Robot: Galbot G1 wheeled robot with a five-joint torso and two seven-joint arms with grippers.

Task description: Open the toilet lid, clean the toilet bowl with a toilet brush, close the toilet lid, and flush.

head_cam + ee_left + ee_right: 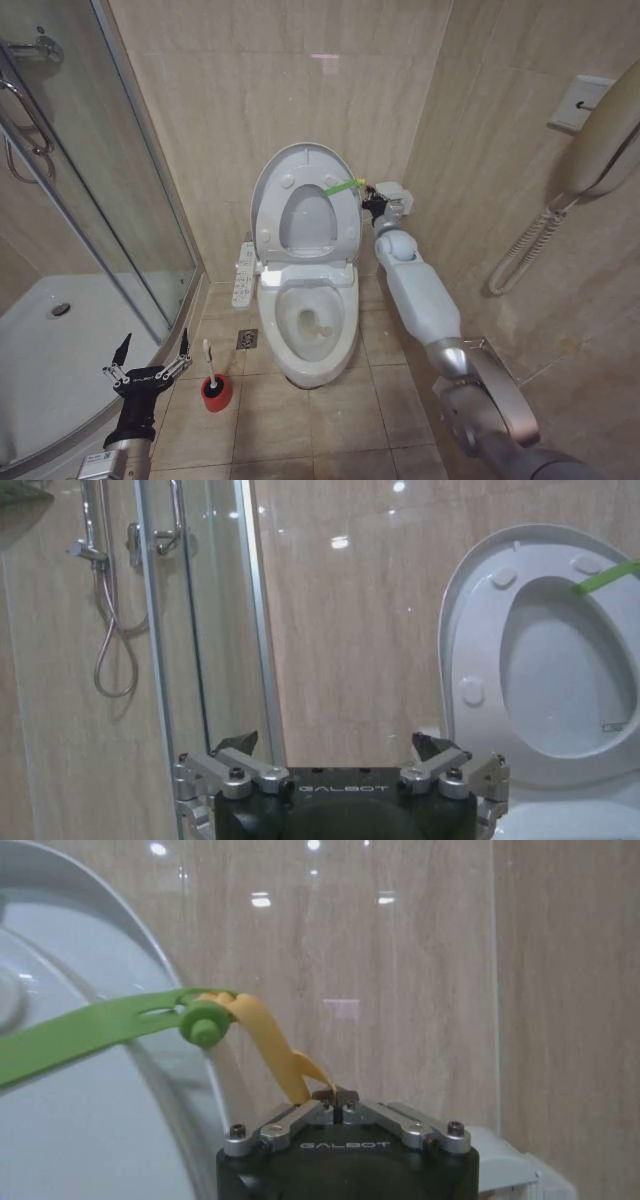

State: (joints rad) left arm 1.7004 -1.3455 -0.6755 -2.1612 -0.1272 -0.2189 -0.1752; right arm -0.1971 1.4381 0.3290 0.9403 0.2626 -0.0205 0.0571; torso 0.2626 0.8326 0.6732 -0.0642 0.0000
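White plastic toilet lid stands upright against the tiled wall, toilet bowl exposed below. We see the right claw beside the lid's edge, fingers pinched together on the yellow-green band. Left claw hangs low near the shower tray, spread wide, holding nothing. Toilet brush sits in its red holder on the floor, just beside the bowl.

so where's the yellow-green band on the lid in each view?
Head view: the yellow-green band sits at the raised toilet lid's edge, running to the right claw.
Left wrist view: a green end crosses the lid's upper edge.
Right wrist view: green strap, yellow tail pinched in the right claw.
Shared landmark: the toilet lid.
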